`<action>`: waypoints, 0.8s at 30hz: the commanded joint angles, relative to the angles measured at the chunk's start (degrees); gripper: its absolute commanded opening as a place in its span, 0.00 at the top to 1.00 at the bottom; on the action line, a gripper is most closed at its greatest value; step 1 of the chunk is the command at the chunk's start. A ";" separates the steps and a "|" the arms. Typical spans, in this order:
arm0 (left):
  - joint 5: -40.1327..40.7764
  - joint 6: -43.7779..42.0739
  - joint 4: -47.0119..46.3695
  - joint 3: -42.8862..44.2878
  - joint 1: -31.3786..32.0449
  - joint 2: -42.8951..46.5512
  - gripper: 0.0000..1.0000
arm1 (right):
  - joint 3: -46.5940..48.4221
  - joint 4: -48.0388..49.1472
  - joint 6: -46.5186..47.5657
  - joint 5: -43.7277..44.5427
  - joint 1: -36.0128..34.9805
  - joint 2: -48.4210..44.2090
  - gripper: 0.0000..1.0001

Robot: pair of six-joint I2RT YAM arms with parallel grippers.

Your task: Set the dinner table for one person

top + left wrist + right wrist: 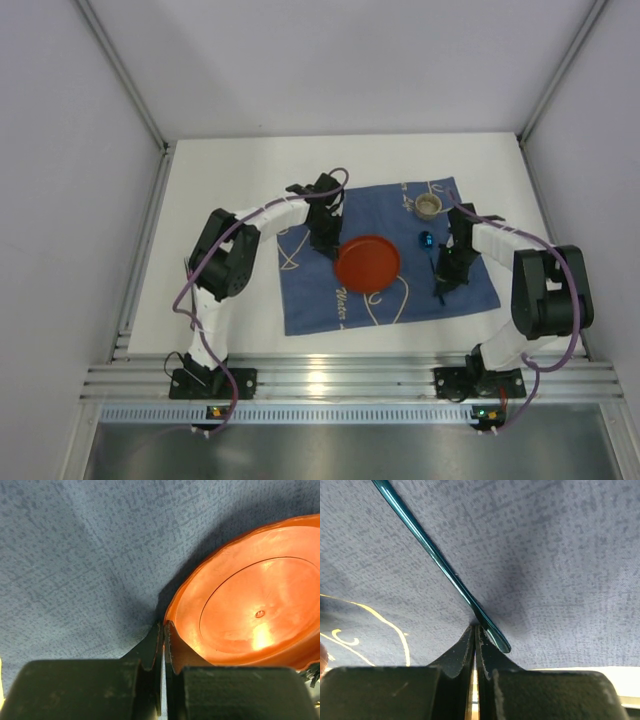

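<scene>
Draping dinner table (228,168), blue cloth (308,300), pale walls (330,60)

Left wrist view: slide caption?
Shut left gripper beside the rim of the orange plate on the blue cloth.

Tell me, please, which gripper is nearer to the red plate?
Left. The left gripper sits shut right at the far-left rim of the red plate. The right gripper, also shut, is off to the plate's right, at the handle end of the teal spoon.
</scene>
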State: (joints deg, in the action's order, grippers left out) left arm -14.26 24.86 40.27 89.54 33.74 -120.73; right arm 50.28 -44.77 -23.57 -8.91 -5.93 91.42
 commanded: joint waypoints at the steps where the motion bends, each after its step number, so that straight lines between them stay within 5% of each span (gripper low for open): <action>1: 4.77 -2.01 1.56 1.78 -0.34 -3.28 1.00 | -0.01 -2.07 1.42 1.53 0.92 -1.33 1.00; 7: 5.47 -2.63 4.28 6.34 -0.34 -2.94 1.00 | 2.45 -3.30 2.04 -4.70 0.75 -4.48 0.94; 13: 4.95 -2.01 6.13 11.09 -0.07 -1.44 1.00 | 8.07 -8.22 2.13 -7.70 -0.13 -10.02 0.72; 24: 4.06 -2.98 8.77 9.78 3.62 -0.48 1.00 | 8.43 -11.83 2.65 -7.35 -0.31 -14.95 0.67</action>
State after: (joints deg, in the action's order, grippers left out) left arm -10.39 22.76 46.76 100.05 36.47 -123.31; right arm 58.89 -54.85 -21.96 -15.77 -5.89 78.22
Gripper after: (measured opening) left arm 0.015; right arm 0.324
